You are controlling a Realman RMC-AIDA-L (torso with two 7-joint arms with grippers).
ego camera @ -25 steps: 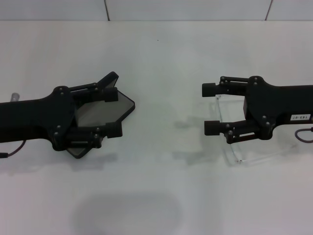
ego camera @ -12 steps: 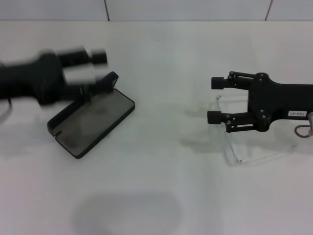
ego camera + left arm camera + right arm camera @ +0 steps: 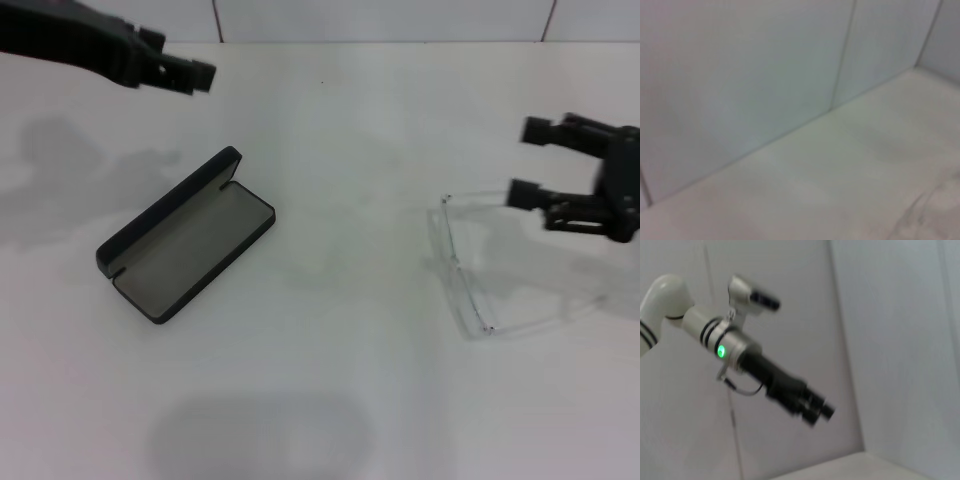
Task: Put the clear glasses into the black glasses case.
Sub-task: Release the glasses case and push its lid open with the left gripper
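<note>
The black glasses case lies open on the white table at centre left, grey lining up and lid raised along its far-left side. Nothing is in it. The clear glasses lie on the table at the right, lens edge facing the case. My right gripper hovers open and holding nothing at the right edge, above the far arm of the glasses. My left gripper is raised at the far left, well behind the case, open and holding nothing. It also shows in the right wrist view as the left gripper.
A white table runs back to a tiled wall. The left wrist view shows only the wall, the table top and part of the clear glasses.
My left arm has lifted off the case and swung up to the far left. My right arm has pulled back to the right, away from the glasses. Case and glasses stay in place.
</note>
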